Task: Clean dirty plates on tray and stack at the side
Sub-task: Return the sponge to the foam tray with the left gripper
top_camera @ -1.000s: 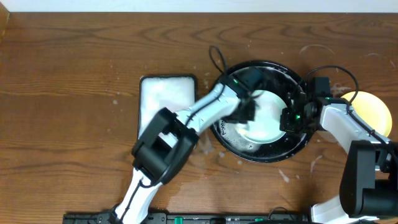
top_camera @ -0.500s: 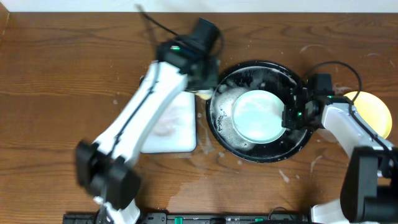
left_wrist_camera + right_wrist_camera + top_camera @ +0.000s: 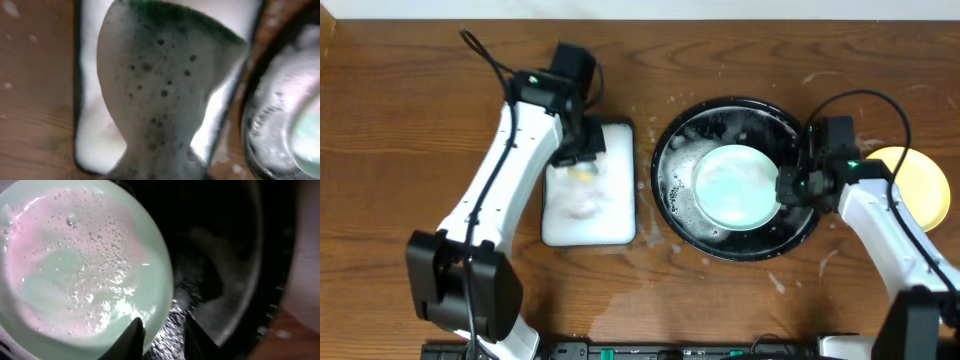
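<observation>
A pale mint-green plate (image 3: 735, 185), covered in pinkish suds (image 3: 75, 265), lies in the middle of the black tray (image 3: 720, 240). My right gripper (image 3: 788, 188) hangs a little above the plate's right rim. Its jaws (image 3: 164, 337) stand a little apart: one finger over the rim, the other over wet tray floor (image 3: 225, 280), with a gap showing. A yellow plate (image 3: 920, 185) rests on the table to the right, partly behind the right arm. My left gripper (image 3: 582, 160) hangs over the white foam tray, pinching a sudsy sponge (image 3: 160, 85) that hides its fingers.
The white rectangular foam-filled tray (image 3: 610, 215) lies left of the black tray, a narrow strip of wet tabletop between them. Soap splashes mark the wood (image 3: 650, 290) in front of both. Cables loop above each arm.
The left arm has swung with the sponge off the plate and leftward, to above the white foam tray. The right arm has risen a little above the plate's rim, its jaws opening slightly.
</observation>
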### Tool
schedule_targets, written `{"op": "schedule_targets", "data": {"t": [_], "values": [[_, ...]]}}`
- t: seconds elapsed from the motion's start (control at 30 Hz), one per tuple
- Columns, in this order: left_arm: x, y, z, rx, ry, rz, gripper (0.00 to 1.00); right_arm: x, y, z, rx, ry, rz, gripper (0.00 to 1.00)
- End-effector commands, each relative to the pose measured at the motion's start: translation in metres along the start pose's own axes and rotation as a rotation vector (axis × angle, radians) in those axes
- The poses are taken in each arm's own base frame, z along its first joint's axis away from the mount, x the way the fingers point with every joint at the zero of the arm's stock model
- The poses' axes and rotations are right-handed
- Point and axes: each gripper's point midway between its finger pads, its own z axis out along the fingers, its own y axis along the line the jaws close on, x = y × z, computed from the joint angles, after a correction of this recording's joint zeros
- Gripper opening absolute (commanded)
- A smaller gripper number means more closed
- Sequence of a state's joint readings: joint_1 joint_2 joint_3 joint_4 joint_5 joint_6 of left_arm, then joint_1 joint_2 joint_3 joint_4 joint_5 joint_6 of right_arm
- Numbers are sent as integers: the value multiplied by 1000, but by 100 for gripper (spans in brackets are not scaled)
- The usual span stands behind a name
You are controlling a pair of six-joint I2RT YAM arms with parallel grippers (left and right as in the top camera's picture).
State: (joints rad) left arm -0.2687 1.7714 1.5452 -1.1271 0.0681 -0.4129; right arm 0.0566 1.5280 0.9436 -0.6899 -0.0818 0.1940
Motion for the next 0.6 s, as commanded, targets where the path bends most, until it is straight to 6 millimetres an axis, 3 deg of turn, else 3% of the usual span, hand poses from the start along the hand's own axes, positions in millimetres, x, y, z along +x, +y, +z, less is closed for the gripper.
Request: {"op": "schedule_targets", "data": {"t": [0.0,0.1,0.2,0.3,0.37,0.47,0.57], "values": [[13,11,30,-39,46,22,33,7,17,22,-100,71,15,29],[18,14,42,-44,55,20,54,16,11,41,-69,129,53,29],[18,14,42,-44,57,20,61,22,4,58,-34,167,90,28],[18,14,42,-44,57,19,75,20,4,66,-37,163,90,4],[18,14,42,-44,57,19,81,13,6,61,-42,140,87,1],[18,14,42,-44,57,20,82,5,10,46,-60,95,67,1],[18,14,42,-44,57,19,82,4,12,22,-67,66,47,16]]}}
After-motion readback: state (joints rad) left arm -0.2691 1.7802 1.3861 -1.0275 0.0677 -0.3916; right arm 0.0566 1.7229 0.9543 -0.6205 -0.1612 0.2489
